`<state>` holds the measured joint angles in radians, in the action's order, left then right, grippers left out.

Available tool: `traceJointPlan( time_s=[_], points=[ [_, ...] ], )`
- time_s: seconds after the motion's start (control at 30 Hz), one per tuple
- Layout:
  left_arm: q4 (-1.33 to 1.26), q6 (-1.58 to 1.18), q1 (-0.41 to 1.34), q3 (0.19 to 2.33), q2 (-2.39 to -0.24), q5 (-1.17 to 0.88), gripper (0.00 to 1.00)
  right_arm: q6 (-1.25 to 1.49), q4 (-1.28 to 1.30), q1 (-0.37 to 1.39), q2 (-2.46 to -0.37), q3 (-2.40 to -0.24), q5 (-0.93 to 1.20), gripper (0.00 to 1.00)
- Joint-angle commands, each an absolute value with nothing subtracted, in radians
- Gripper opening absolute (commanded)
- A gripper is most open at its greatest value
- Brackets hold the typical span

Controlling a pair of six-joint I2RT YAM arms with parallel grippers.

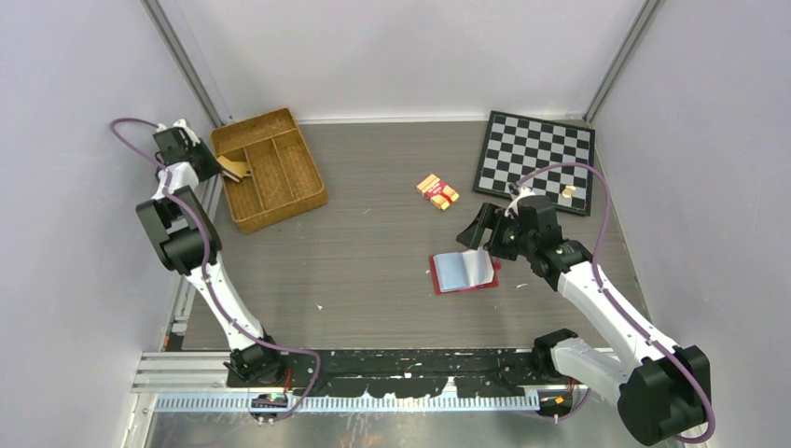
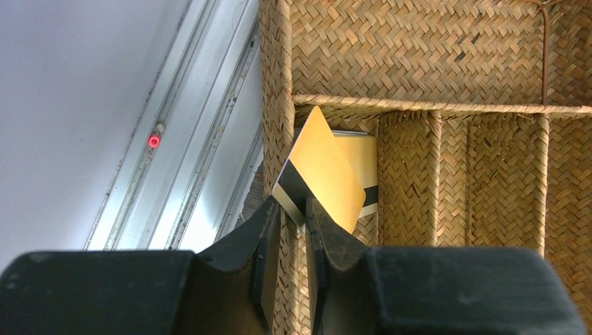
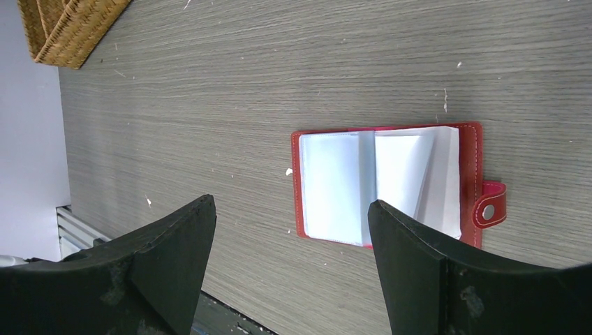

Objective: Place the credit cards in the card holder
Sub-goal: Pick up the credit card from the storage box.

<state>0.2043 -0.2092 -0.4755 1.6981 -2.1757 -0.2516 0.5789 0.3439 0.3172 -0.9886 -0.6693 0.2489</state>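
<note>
My left gripper (image 2: 293,206) is part open around the corner of an orange-yellow credit card (image 2: 322,167) with a dark stripe, which leans tilted on the left edge of the wicker tray (image 2: 419,42). A second striped card (image 2: 363,157) lies behind it in the tray's compartment. From above, the left gripper (image 1: 219,166) and its card (image 1: 238,171) sit at the tray's left side. The dark-red card holder (image 1: 464,272) lies open on the table, its clear sleeves (image 3: 335,185) facing up and its snap tab (image 3: 491,204) to the right. My right gripper (image 3: 290,206) hovers open just beside it, holding nothing.
The brown wicker divided tray (image 1: 269,168) stands at the back left. An orange-and-red banded pack (image 1: 437,190) lies mid-table. A chessboard (image 1: 536,161) with a small tan piece (image 1: 567,191) on it sits at the back right. A metal rail (image 2: 202,125) runs along the table's left edge.
</note>
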Motion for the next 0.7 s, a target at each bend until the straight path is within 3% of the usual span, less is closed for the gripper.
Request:
traceJointPlan(
  time_s=[0.0, 0.5, 0.67],
  points=[
    [0.14, -0.221, -0.512, 1.681, -2.104, -0.198, 0.19, 0.589, 0.3, 0.32, -0.989, -0.673, 0.264, 0.85],
    [0.1, -0.214, -0.512, 1.642, -2.072, -0.189, 0.18, 0.587, 0.289, 0.321, -1.005, -0.674, 0.279, 0.85],
    [0.072, -0.21, -0.513, 1.617, -2.055, -0.189, 0.08, 0.587, 0.286, 0.32, -1.006, -0.672, 0.281, 0.85]
  ],
)
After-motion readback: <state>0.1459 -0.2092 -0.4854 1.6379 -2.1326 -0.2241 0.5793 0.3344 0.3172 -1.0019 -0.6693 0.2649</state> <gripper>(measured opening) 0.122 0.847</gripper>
